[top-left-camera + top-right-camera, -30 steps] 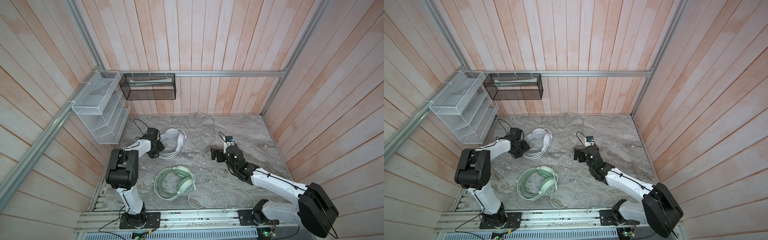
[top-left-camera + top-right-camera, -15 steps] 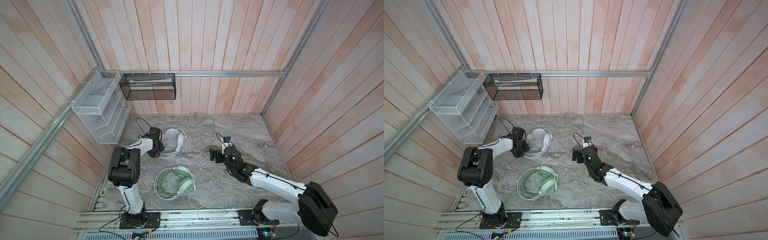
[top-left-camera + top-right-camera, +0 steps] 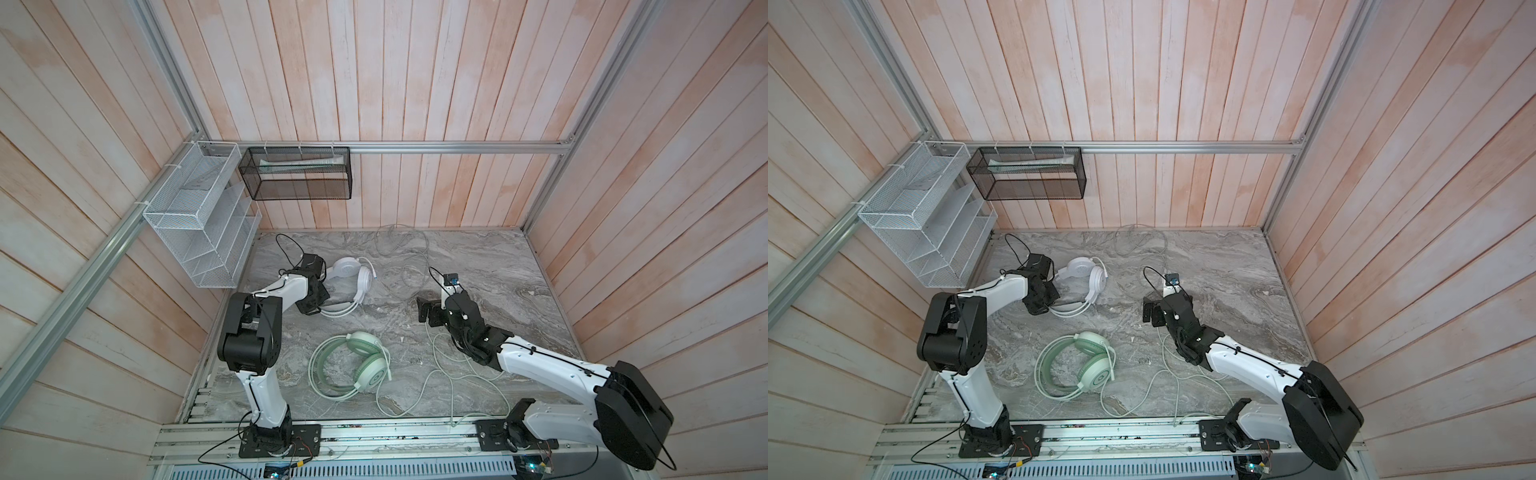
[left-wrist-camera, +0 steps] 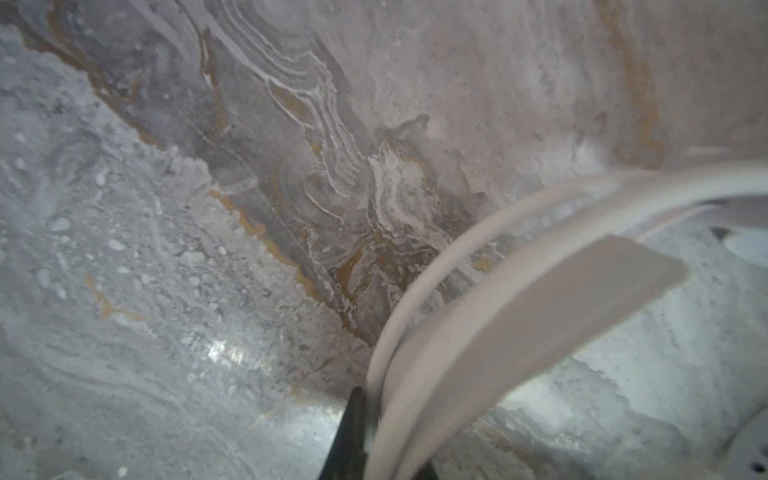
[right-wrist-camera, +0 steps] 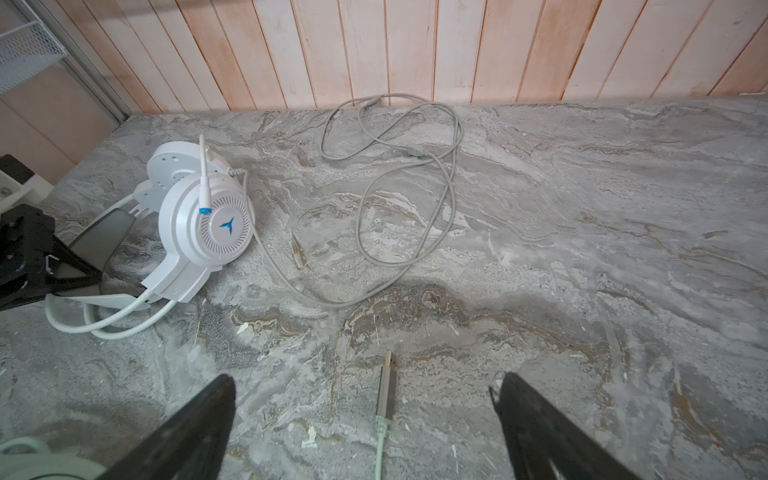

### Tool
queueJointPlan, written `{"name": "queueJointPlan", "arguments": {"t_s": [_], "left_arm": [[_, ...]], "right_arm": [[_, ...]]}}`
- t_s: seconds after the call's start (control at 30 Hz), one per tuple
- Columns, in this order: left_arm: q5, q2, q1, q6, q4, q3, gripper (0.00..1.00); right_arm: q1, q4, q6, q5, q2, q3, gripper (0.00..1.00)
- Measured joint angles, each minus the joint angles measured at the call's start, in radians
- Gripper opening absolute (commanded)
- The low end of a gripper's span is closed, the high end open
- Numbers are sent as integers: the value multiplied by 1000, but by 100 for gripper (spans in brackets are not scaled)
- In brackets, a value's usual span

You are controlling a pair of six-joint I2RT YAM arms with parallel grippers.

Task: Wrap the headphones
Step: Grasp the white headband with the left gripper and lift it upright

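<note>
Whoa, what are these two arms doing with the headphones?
Two robot arms work at a grey marble table. The left gripper is shut on the thin headband of the white over-ear headset. The right gripper hangs open over a metal USB plug on a pale green cable, not touching it. The mint green headset lies untouched; the long grey cable of the white one sprawls loose. Wrapping is not done yet.

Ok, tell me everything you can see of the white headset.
The white headset lies on the left of the marble table. It is glossy plastic, with two round earcups, one bearing a blue logo, a blue-tipped mic boom and a headband with twin wire rails. The left pincer is shut on the headband. Its grey cable trails in loose loops toward the back wall.
</note>
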Motion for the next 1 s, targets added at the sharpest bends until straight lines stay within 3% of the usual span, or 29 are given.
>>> {"name": "queueJointPlan", "arguments": {"t_s": [0.27,0.5,0.7,1.0], "left_arm": [[-44,-31,12,69,-71,55,0],[-48,-266,19,124,-115,56,0],[14,-525,18,137,-115,55,0],[106,-637,17,181,-237,97,0]], "right_arm": [[3,103,-19,-61,-37,-51,99],[5,208,-63,-169,-104,-117,100],[5,289,-129,-320,-164,-124,78],[6,307,-251,-451,-188,-71,79]]}}
